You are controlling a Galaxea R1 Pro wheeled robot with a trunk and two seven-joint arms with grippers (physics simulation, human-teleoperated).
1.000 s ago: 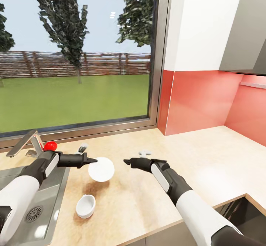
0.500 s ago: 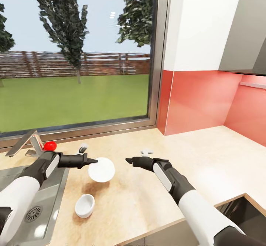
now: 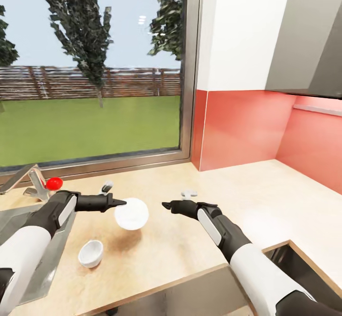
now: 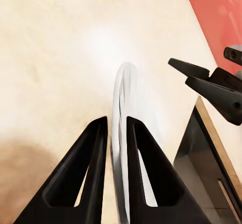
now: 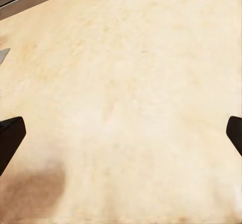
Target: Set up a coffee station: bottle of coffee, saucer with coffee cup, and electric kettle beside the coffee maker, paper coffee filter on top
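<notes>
My left gripper [image 3: 121, 203] is shut on the rim of the white saucer [image 3: 132, 213], which hangs tilted on edge a little above the kitchen countertop [image 3: 247, 197]. In the left wrist view the saucer [image 4: 124, 108] stands edge-on between the two black fingers [image 4: 96, 148]. The white coffee cup [image 3: 90, 253] sits upright on the countertop, nearer the front edge and below my left arm. My right gripper [image 3: 166, 205] hovers just right of the saucer; the right wrist view shows its fingertips [image 5: 11, 133] spread wide over bare wood.
A steel sink [image 3: 23, 230] with a faucet [image 3: 26, 178] and a red knob [image 3: 53, 182] lies at the left. A large window runs behind, and a red backsplash [image 3: 242, 126] lines the corner. A dark recess [image 3: 304, 268] cuts the counter at the lower right.
The counter and window frame have shifted left, so the camera has moved right. The arms keep their pose, the saucer stays in the left gripper, and the cup lies where it was.
</notes>
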